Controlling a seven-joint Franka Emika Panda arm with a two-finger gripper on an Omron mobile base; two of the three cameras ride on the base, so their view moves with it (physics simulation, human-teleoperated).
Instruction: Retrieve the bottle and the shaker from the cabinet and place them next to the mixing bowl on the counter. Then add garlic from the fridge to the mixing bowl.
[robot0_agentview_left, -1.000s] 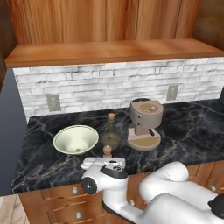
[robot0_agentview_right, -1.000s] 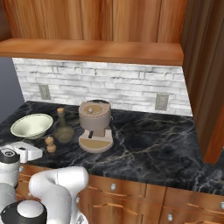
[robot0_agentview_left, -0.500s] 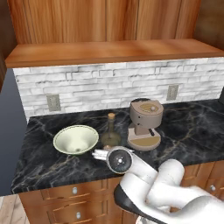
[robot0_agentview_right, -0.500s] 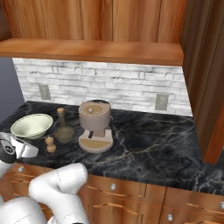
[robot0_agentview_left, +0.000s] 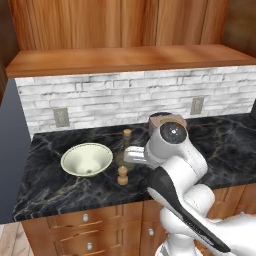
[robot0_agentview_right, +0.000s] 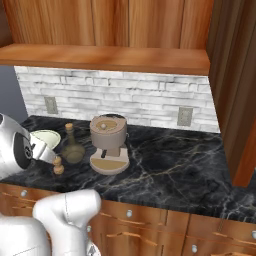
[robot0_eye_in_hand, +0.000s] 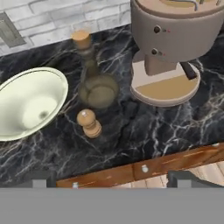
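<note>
The gripper (robot0_eye_in_hand: 109, 179) is spread wide and carries nothing, its two dark tips standing well apart at the bottom of the hand view as it looks down over the counter's front edge. Straight ahead of it, closest on the black marble counter (robot0_eye_in_hand: 144, 131), stands the small wooden shaker (robot0_eye_in_hand: 89, 123), upright. Just beyond that sits the squat glass bottle (robot0_eye_in_hand: 97, 85) with its cork stopper. Off to the gripper's left lies the pale mixing bowl (robot0_eye_in_hand: 28, 103), near both pieces but touching neither, and no garlic shows inside it. To the gripper's right rises the tan coffee machine (robot0_eye_in_hand: 173, 48). Judging by this layout, the cabinet half of the job looks finished: bottle and shaker both stand beside the bowl. What remains is the garlic, which must come from the fridge, so a trip away from this stretch of counter seems to lie ahead.
</note>
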